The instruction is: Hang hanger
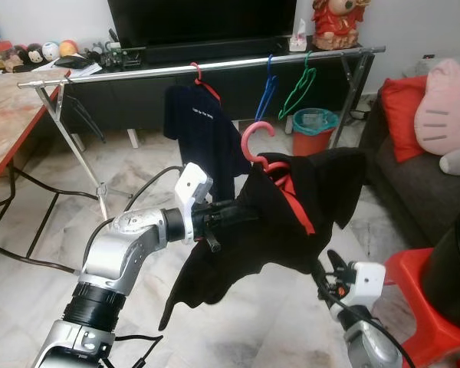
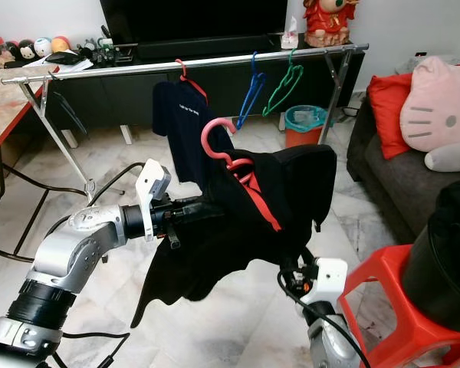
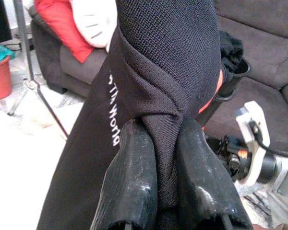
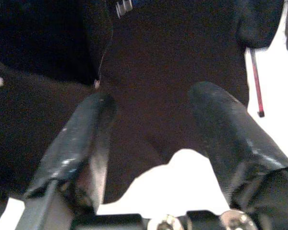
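A black shirt with red trim [image 1: 291, 222] hangs on a pink hanger [image 1: 253, 142], held up in front of me. My left gripper [image 3: 165, 143] is shut on a fold of the shirt's fabric, its tips buried in the cloth [image 1: 228, 213]. My right gripper [image 4: 152, 98] is open just below the shirt's lower edge [image 1: 330, 268], with dark cloth between and beyond its fingers but not clamped. The silver clothes rail [image 1: 215, 67] runs across the room beyond the shirt.
On the rail hang a navy shirt on a red hanger [image 1: 203, 123], a blue hanger [image 1: 267, 88] and a green hanger [image 1: 299, 88]. A red stool [image 1: 429, 314] stands at my right, a sofa with a pink cushion [image 1: 445, 115] beyond it. A table [image 1: 8, 115] is on the left.
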Motion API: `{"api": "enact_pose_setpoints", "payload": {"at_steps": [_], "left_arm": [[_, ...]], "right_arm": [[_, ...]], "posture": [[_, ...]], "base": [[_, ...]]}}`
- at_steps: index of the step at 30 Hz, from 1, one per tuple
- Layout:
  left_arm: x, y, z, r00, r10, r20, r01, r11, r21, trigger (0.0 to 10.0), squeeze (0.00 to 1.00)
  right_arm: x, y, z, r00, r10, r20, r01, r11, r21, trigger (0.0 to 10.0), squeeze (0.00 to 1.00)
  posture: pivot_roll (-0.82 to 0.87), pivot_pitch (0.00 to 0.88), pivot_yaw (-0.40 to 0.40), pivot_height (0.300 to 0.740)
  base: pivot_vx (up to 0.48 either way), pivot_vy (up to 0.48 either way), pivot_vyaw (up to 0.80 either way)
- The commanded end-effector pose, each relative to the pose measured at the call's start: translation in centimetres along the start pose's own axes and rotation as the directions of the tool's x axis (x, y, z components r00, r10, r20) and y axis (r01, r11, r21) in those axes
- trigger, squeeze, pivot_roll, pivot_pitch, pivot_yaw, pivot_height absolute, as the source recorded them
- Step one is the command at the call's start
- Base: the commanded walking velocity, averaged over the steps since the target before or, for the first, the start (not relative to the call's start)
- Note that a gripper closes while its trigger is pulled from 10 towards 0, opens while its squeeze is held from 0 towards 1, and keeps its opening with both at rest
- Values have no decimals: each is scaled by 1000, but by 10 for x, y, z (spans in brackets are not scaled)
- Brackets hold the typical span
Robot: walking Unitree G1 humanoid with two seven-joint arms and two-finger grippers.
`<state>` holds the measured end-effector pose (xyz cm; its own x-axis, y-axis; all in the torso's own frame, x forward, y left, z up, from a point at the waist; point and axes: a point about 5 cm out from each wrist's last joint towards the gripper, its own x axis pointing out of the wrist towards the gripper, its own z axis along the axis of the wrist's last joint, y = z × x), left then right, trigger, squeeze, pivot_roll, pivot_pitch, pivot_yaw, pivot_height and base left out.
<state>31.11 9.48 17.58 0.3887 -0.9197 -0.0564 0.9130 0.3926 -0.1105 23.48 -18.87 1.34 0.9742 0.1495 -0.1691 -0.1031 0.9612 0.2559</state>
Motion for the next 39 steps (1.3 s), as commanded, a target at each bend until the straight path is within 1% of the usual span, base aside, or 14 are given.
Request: {"api": "enact_pose_setpoints", "payload": {"at_steps": [1,6,9,13,17,18,19,20,24,25,27,30,36,39], "left_arm": [[4,-2,9,999,-38,29,38,999,6,10000,0],[5,-4,10,998,-49,35,48,999,4,10000,0],[5,-6,9,998,-59,32,58,998,7,10000,0],[6,-7,10,998,-62,33,62,998,8,10000,0],[9,-10,11,996,-78,35,77,997,13,10000,0],[10,-12,12,995,-89,36,88,996,14,10000,0],[10,-13,12,995,-93,37,93,996,14,10000,0],[11,-14,13,994,-104,40,103,995,13,10000,0],[11,-18,13,991,-133,31,133,991,13,10000,0],[10,-22,12,987,-163,16,163,987,13,10000,0],[8,-25,10,983,-186,2,186,982,11,10000,0],[5,-27,7,979,-201,-24,202,979,16,10000,0],[-1,-26,2,980,-191,-53,191,981,5,10000,0],[-3,-28,-4,976,-198,-89,199,980,4,10000,0]], "right_arm": [[-1,0,-4,1000,-4,-14,4,1000,-9,10000,1000],[-1,-2,2,999,-14,38,14,1000,-8,10000,1000],[5,1,11,995,6,99,-6,1000,-8,10000,1000],[7,4,14,993,30,117,-29,1000,-10,10000,1000],[8,10,13,989,95,112,-97,995,10,10000,1000],[8,12,12,988,118,103,-118,993,3,10000,890],[8,12,12,988,122,99,-122,993,-6,10000,133],[9,11,11,988,121,95,-119,993,-17,10000,0],[11,8,13,989,115,97,-112,993,-36,10000,0],[13,7,15,989,111,101,-107,993,-45,10000,0],[14,6,17,988,111,105,-107,993,-47,10000,0],[16,5,19,988,108,106,-102,993,-60,10000,0],[19,5,20,990,97,105,-89,993,-78,10000,0],[20,5,21,990,94,109,-86,993,-81,10000,0]], "posture": [[-139,0,38,740],[-135,0,36,740],[-135,0,36,740],[-136,0,37,740],[-136,0,35,740],[-138,0,34,740],[-138,0,34,740],[-138,0,33,740],[-138,0,31,740],[-139,0,32,740],[-139,0,31,740],[-135,0,29,740],[-132,0,30,740],[-133,0,33,740]], "base": [[0,0,0],[0,0,0],[0,0,0],[0,0,0],[0,0,0],[0,0,0],[0,0,0],[0,0,0],[0,0,0],[0,0,0],[0,0,0],[0,0,0],[0,0,0],[0,0,0]]}}
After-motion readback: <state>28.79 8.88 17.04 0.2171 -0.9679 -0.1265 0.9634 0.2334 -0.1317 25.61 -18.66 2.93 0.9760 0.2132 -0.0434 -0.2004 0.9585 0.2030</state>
